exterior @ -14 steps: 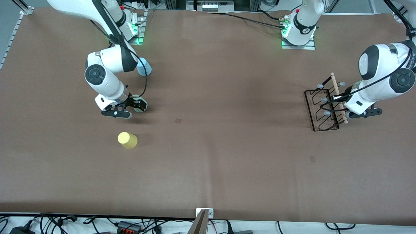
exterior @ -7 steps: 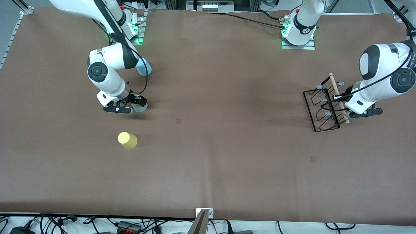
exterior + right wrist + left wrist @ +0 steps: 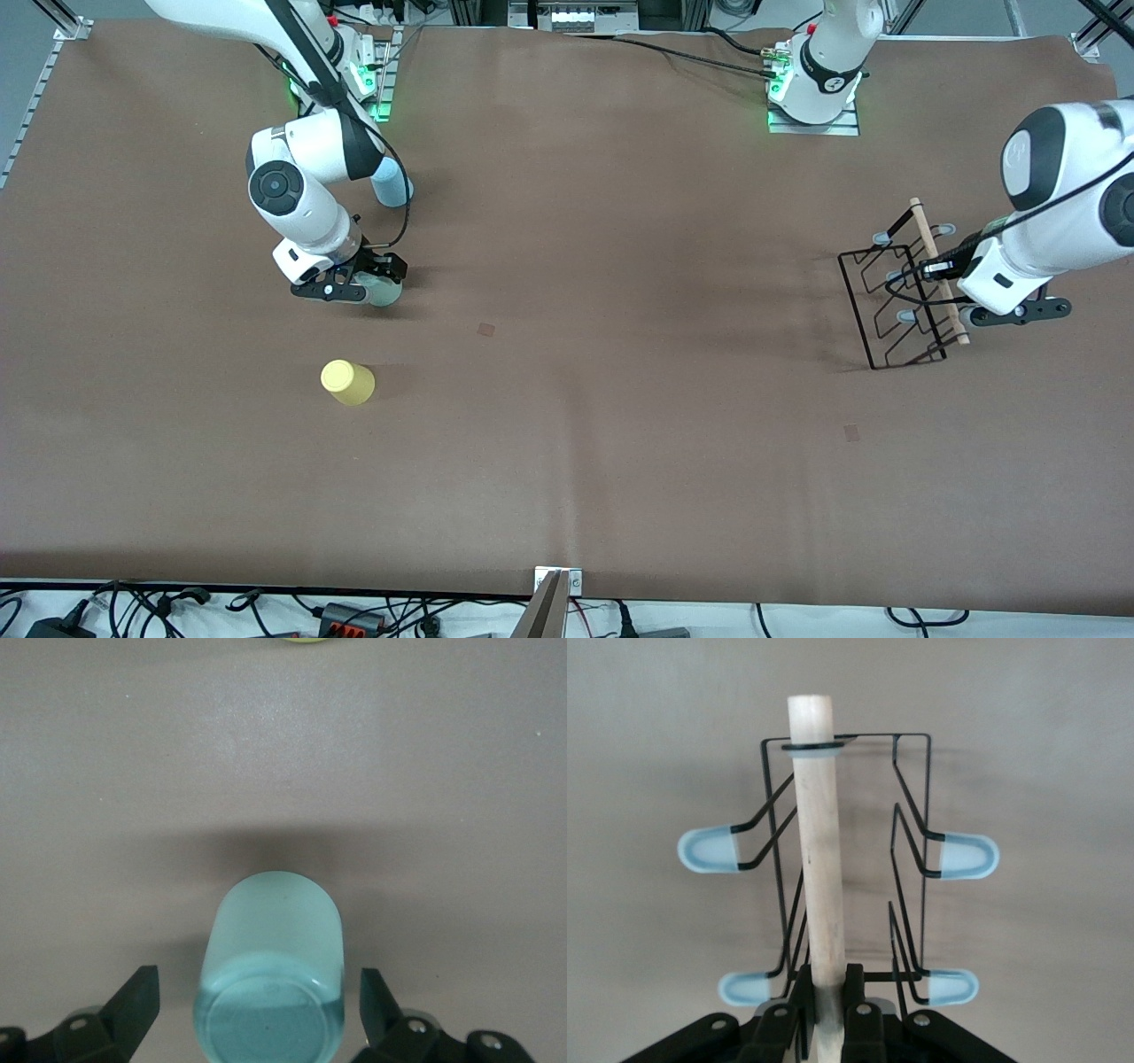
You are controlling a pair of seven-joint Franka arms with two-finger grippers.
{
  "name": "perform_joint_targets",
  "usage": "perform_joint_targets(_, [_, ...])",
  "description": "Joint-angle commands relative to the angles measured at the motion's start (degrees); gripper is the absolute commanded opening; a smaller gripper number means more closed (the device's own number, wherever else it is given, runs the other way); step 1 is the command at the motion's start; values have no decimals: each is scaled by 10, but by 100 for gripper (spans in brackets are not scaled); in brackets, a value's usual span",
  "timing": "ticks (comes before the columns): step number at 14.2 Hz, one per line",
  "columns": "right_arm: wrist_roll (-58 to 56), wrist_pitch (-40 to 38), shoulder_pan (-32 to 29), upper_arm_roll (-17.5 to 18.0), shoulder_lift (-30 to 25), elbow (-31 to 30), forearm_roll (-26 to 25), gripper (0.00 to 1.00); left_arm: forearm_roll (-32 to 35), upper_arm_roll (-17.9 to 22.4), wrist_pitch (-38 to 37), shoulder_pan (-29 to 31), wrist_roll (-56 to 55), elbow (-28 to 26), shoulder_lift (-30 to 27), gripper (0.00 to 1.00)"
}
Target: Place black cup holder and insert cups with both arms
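We are early in the task. The left gripper [image 3: 937,268] is clamped shut on the wooden rod [image 3: 935,266] of the black cup holder [image 3: 893,308], which sits at mid-height in the front view, close to the frame's edge at the left arm's end of the table [image 3: 620,266]. The left wrist view shows the fingers pinching the rod low down, with the wire frame and its pale-tipped pegs [image 3: 707,850] spreading out around it, every peg bare. From its shadow we judge the holder may be just off the surface, but we cannot be sure. It is not yet placed near the cups. At the right arm's end, in the upper half of the frame, the right gripper [image 3: 376,282] is down at the table with its fingers spread wide on either side of the pale green cup [image 3: 384,291]. The right wrist view shows clear gaps on both sides, so nothing is gripped yet. The light blue cup [image 3: 391,184] stands higher in the frame, partly hidden by the right arm, and the yellow cup [image 3: 347,382] stands lower, alone. What is left, as we judge it: set the holder down, close on the green cup, then put all three cups on pegs.
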Motion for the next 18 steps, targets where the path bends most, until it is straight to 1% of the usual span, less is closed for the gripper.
perform_joint_targets(1, [13, 17, -1, 3, -11, -27, -8, 100, 4, -59, -38, 0, 1, 73, 9, 7])
perform_joint_targets(4, [12, 21, -3, 3, -11, -28, -8, 100, 1, -132, -46, -2, -26, 135, 56, 7])
perform_joint_targets(6, [12, 21, -3, 3, -12, -27, -8, 100, 1, -182, -45, -16, -89, 164, 89, 7])
perform_joint_targets(7, [12, 21, -3, 3, -12, -26, -8, 97, 1, -192, -45, -35, -136, 183, 115, 7])
perform_joint_targets(8, [12, 21, -3, 3, -12, -24, -8, 97, 1, -194, -45, -64, -179, 202, 135, 7])
perform_joint_targets(9, [12, 22, -3, 3, -11, -24, -8, 93, 1, -194, -45, -94, -223, 222, 156, 5])
perform_joint_targets(11, [12, 22, -4, 3, -11, -23, -8, 71, 1, -194, -44, -134, -291, 247, 190, 4])
perform_joint_targets(12, [12, 22, -6, 2, -11, -23, -9, 62, 1, -194, -41, -156, -322, 254, 205, 4])
perform_joint_targets(14, [10, 22, -7, 2, -11, -21, -9, 42, 0, -194, -36, -198, -373, 259, 230, 2])
perform_joint_targets(15, [9, 22, -7, 2, -12, -21, -9, 32, 0, -194, -35, -215, -396, 273, 242, 1])
perform_joint_targets(16, [8, 22, -7, 1, -14, -20, -9, 28, -1, -194, -35, -229, -418, 287, 256, 1])
perform_joint_targets(17, [5, 22, -7, 1, -16, -20, -9, 27, -2, -194, -35, -240, -432, 294, 263, 1])
perform_joint_targets(18, [3, 18, -7, 0, -27, -19, -9, 21, -2, -194, -35, -248, -435, 296, 268, 1])
